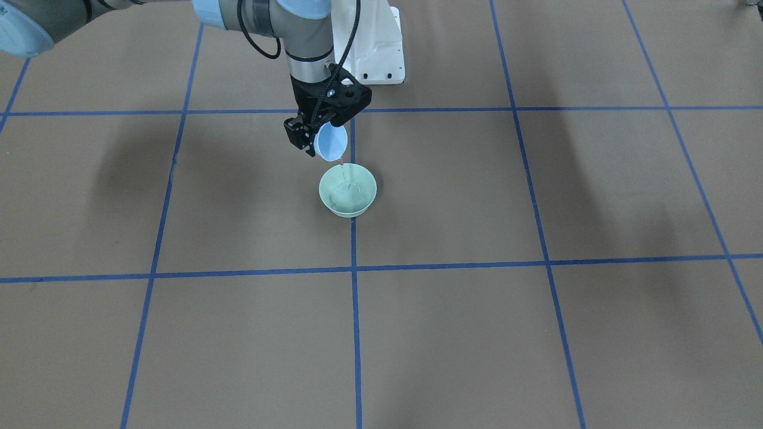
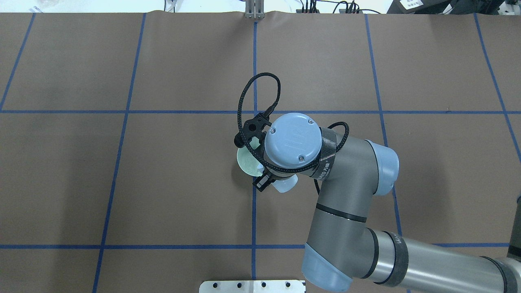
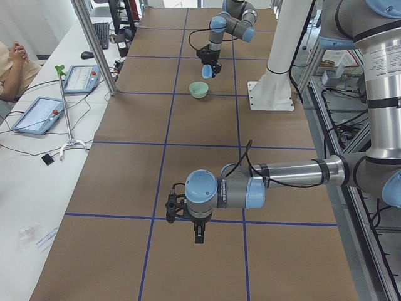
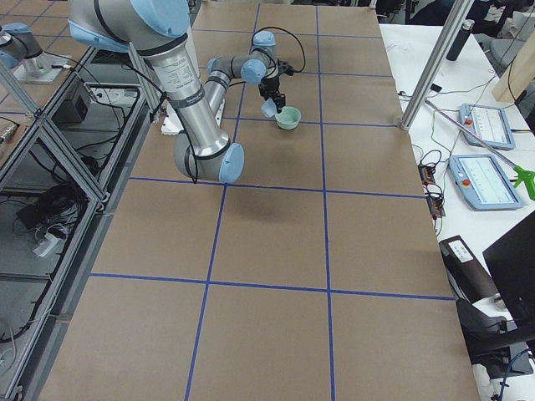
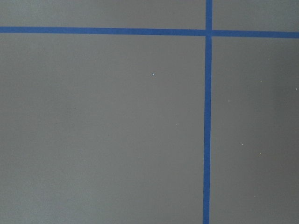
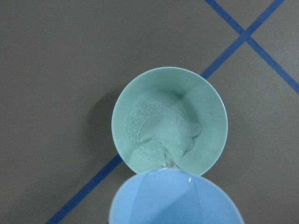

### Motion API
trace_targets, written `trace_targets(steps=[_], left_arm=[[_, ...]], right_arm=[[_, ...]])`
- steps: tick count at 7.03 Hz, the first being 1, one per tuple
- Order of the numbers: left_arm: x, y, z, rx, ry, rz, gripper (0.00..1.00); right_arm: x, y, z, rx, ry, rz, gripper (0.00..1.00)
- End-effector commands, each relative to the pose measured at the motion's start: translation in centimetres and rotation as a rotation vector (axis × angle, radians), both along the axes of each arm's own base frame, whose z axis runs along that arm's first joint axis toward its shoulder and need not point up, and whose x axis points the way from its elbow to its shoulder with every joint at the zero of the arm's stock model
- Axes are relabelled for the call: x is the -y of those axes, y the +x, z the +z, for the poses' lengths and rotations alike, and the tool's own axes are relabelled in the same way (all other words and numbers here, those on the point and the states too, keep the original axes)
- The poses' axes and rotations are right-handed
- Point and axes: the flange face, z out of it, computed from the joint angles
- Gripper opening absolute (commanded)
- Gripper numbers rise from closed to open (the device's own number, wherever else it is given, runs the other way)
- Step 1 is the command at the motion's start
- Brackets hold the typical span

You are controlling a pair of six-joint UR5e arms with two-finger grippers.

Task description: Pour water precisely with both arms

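My right gripper point(image 1: 316, 134) is shut on a light-blue cup point(image 1: 331, 143) and holds it tilted above a mint-green bowl point(image 1: 348, 190). A thin stream of water point(image 1: 343, 170) falls from the cup's lip into the bowl. In the right wrist view the cup's rim point(image 6: 173, 200) hangs over the bowl's near edge point(image 6: 212, 112), and water ripples in the bowl. From overhead the wrist covers most of the bowl point(image 2: 246, 162). My left gripper point(image 3: 197, 235) shows only in the exterior left view, pointing down over bare table far from the bowl; it is open.
The white bolted pedestal point(image 1: 372, 47) stands just behind the bowl. Blue tape lines point(image 1: 354, 298) divide the brown table into squares. In the exterior left view, an aluminium post point(image 3: 94, 44), tablets point(image 3: 37, 113) and a seated person point(image 3: 12, 63) are beside the table.
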Motion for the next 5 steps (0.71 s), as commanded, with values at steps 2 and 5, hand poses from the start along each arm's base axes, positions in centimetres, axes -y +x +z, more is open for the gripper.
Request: trace_targets(steps=[2, 5], left_arm=[[0.0, 0.0, -0.2, 0.000, 0.004, 0.000, 1.00], [0.1, -0.1, -0.3, 0.000, 0.008, -0.001, 1.00]], right_arm=[[0.4, 0.6, 0.4, 0.186, -0.021, 0.088, 0.00], [2.4, 2.9, 0.9, 0.332, -0.033, 0.237, 0.00]])
